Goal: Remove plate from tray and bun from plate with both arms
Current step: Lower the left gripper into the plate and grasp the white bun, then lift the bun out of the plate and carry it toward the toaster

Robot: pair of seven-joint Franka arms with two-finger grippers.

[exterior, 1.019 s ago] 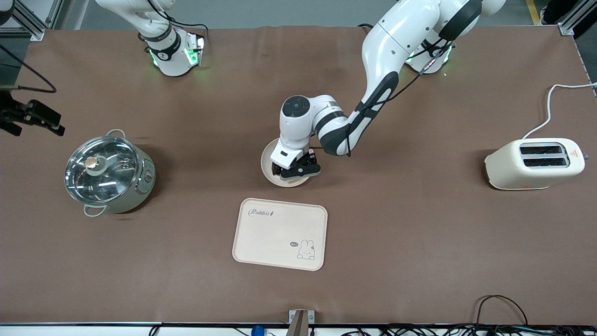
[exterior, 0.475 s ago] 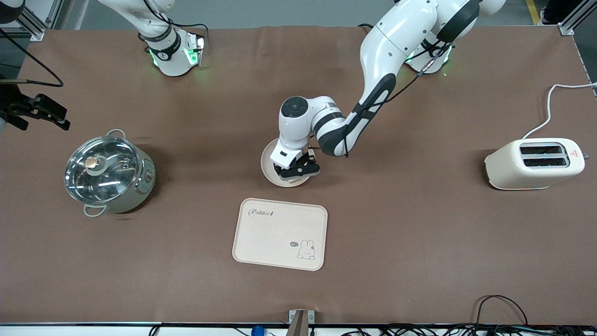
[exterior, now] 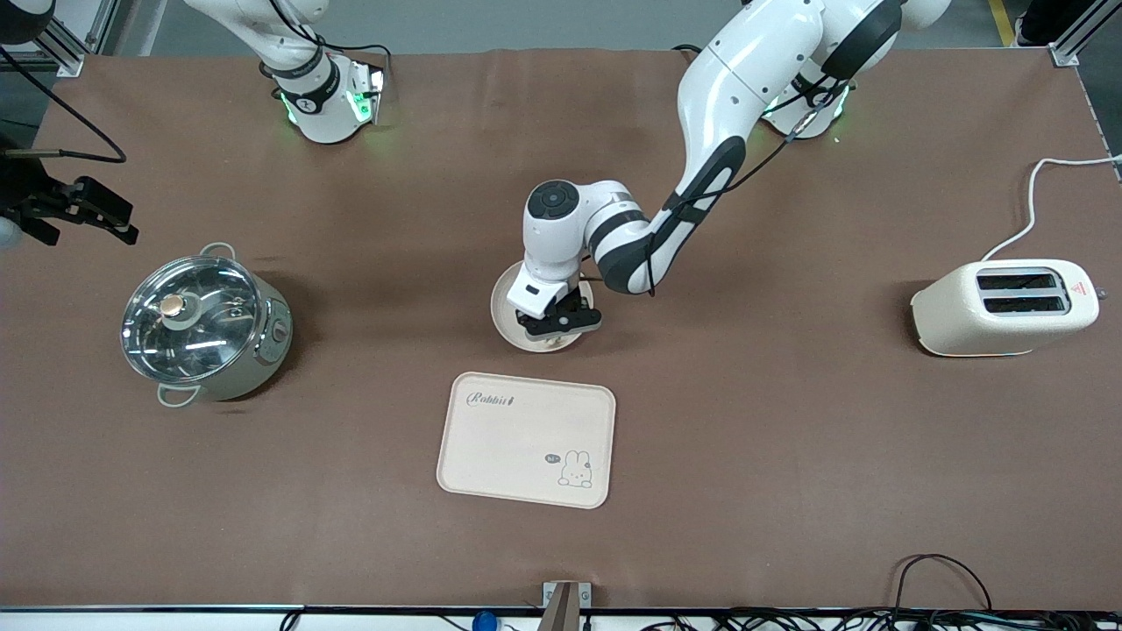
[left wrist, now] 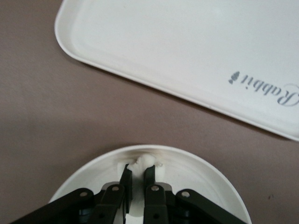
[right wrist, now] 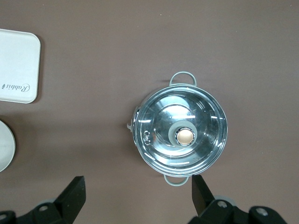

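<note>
The round cream plate (exterior: 507,308) stands on the brown table, off the tray and farther from the front camera than it. The rectangular "Rabbit" tray (exterior: 526,438) lies bare. My left gripper (exterior: 557,325) is down in the plate. In the left wrist view, that gripper (left wrist: 136,172) is shut on the small pale bun (left wrist: 145,162), which sits low in the plate (left wrist: 196,179). The gripper hides the bun in the front view. My right gripper (exterior: 88,215) waits open and empty, high over the table by the pot, at the right arm's end.
A steel pot with a glass lid (exterior: 203,324) stands toward the right arm's end and also shows in the right wrist view (right wrist: 180,135). A cream toaster (exterior: 1004,307) with its white cable stands toward the left arm's end. Cables lie along the table's front edge.
My left gripper has barely shifted over the plate. My right gripper has drifted a little toward the middle of the table.
</note>
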